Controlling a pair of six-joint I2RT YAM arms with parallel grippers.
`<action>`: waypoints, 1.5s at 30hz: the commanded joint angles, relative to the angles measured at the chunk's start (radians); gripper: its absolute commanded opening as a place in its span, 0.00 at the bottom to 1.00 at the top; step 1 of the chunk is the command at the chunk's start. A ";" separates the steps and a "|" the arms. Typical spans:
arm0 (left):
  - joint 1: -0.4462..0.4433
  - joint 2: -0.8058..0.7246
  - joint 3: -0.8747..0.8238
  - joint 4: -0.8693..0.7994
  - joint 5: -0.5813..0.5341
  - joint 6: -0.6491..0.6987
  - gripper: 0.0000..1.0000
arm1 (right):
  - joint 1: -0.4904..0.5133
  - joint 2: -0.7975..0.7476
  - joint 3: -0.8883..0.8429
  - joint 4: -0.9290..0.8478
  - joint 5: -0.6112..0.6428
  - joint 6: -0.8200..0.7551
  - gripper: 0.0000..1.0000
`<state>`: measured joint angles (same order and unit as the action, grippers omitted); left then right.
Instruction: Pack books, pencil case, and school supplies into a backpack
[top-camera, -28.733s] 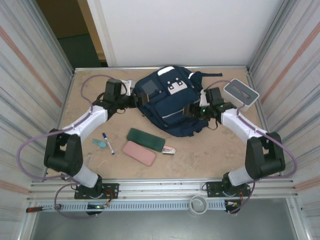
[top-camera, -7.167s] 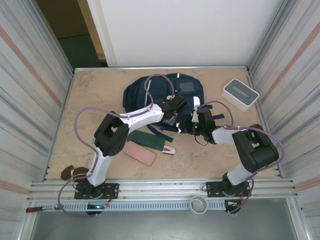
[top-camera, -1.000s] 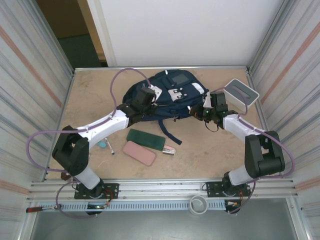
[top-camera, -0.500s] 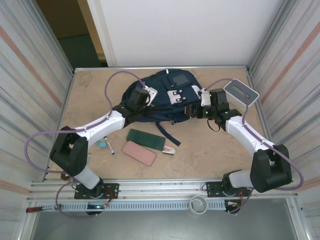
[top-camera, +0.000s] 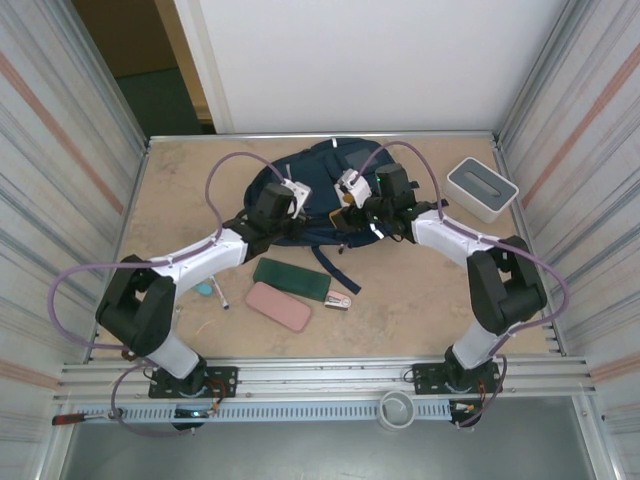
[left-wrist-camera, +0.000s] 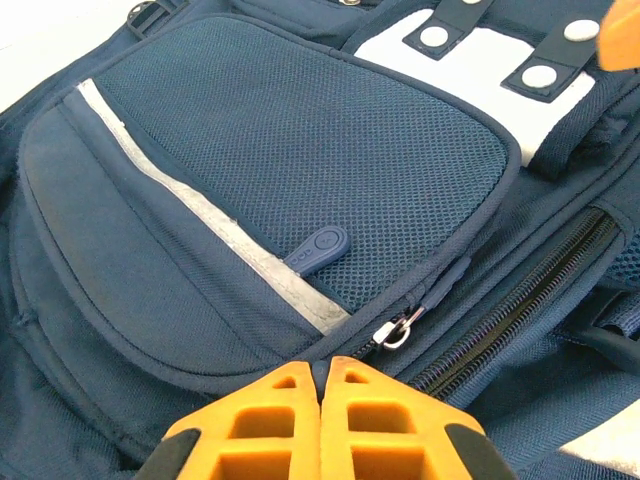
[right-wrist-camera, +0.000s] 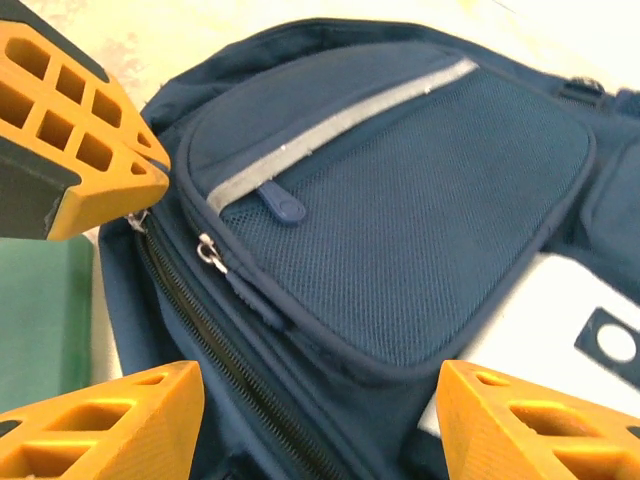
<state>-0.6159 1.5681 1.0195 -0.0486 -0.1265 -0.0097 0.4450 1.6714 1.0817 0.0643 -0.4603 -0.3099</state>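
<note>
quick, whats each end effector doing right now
Left end effector: closed at the backpack, grip cannot be told.
Right end effector: open, holding nothing.

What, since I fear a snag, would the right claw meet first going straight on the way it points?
Most likely the mesh front pocket of the backpack: the open right claw points straight at it, with nothing between. How near it is cannot be told.

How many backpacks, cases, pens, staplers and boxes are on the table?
backpack: 1
cases: 2, the green case and the pink case
pen: 1
stapler: 1
box: 1
Total: 6
</note>
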 joint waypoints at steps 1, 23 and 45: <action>0.010 -0.059 -0.014 0.032 0.022 -0.038 0.00 | 0.009 0.045 0.042 0.047 -0.065 -0.150 0.61; 0.017 -0.054 -0.030 0.031 0.011 -0.048 0.00 | 0.070 0.241 0.193 -0.037 -0.025 -0.302 0.43; 0.080 -0.174 -0.038 0.031 -0.098 -0.098 0.00 | -0.007 0.060 0.014 0.307 -0.103 0.006 0.00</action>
<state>-0.5701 1.4281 0.9627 0.0048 -0.1268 -0.1280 0.4759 1.7844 1.1259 0.2882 -0.5564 -0.3901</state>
